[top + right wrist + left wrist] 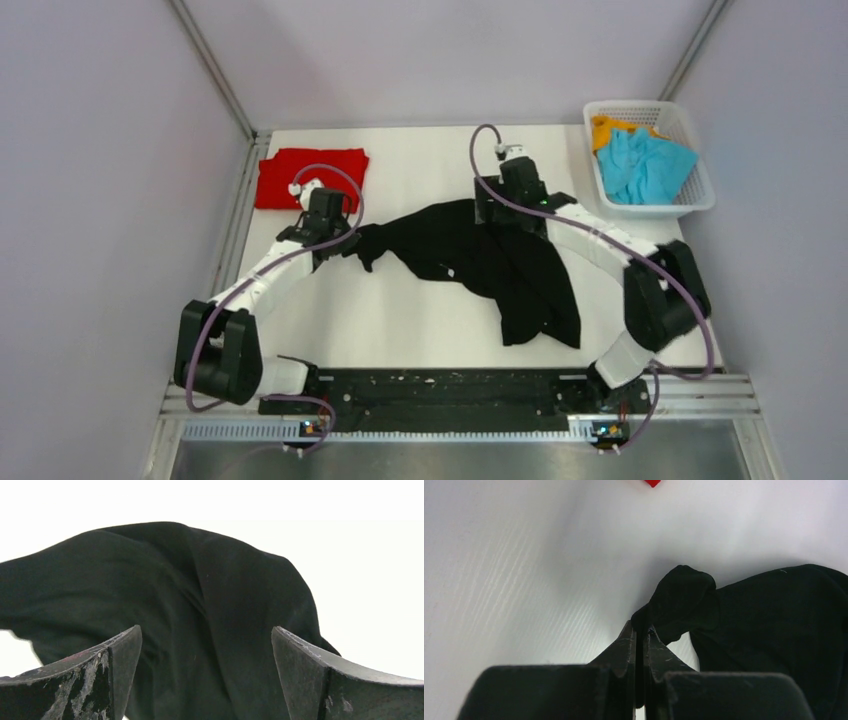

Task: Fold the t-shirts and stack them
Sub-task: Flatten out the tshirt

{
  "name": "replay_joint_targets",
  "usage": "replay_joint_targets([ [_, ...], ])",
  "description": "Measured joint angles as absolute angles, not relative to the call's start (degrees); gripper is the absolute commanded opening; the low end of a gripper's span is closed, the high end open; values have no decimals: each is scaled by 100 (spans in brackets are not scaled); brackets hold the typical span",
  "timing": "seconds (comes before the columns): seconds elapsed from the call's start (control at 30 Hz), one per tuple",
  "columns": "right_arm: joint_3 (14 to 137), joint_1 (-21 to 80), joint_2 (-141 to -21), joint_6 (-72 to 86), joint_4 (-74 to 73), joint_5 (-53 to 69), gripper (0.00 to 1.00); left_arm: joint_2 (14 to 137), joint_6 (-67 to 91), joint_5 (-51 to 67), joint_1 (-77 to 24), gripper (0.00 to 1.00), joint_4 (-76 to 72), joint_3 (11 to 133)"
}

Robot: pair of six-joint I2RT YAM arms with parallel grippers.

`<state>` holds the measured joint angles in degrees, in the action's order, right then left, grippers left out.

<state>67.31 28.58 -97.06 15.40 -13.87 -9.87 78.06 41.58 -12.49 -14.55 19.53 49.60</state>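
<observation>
A large black t-shirt (490, 265) lies crumpled across the middle of the white table. My left gripper (335, 242) is shut on the shirt's left end; in the left wrist view the gripper (640, 630) pinches a fold of black cloth (684, 597). My right gripper (512, 215) is open over the shirt's far edge; in the right wrist view the gripper (206, 640) has its jaws wide apart above the black cloth (200, 605). A folded red t-shirt (310, 176) lies at the far left. Cyan (645, 165) and orange (605, 128) garments lie in the basket.
A white plastic basket (705, 195) stands at the far right corner. The table's walls rise at left, back and right. A black rail (440, 390) with the arm bases runs along the near edge.
</observation>
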Motion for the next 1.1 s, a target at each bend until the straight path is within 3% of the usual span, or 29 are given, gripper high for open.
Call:
replay_joint_targets([
  [0.23, 5269, 2871, -6547, 2316, -1756, -696, 95, 7319, 4211, -1131, -1459, 0, 1933, 4718],
  [0.37, 4727, 3450, -5389, 2812, -2880, -637, 93, 7262, 4213, -1020, -1459, 0, 1940, 4685],
  [0.5, 4508, 5159, -5402, 3621, -3730, -845, 90, 7170, 4244, -941, -1459, 0, 1935, 4488],
  [0.63, 4150, 6088, -5850, 4427, -4158, -1081, 89, 7107, 4294, -937, -1459, 0, 1986, 4381],
  [0.97, 3520, 6278, -6687, 5221, -3726, -1951, 80, 7070, 4340, -902, -1459, 0, 1979, 4335],
  [1.1, 3481, 6132, -6978, 5376, -3376, -2071, 63, 7015, 4342, -899, -1459, 0, 1979, 4287],
])
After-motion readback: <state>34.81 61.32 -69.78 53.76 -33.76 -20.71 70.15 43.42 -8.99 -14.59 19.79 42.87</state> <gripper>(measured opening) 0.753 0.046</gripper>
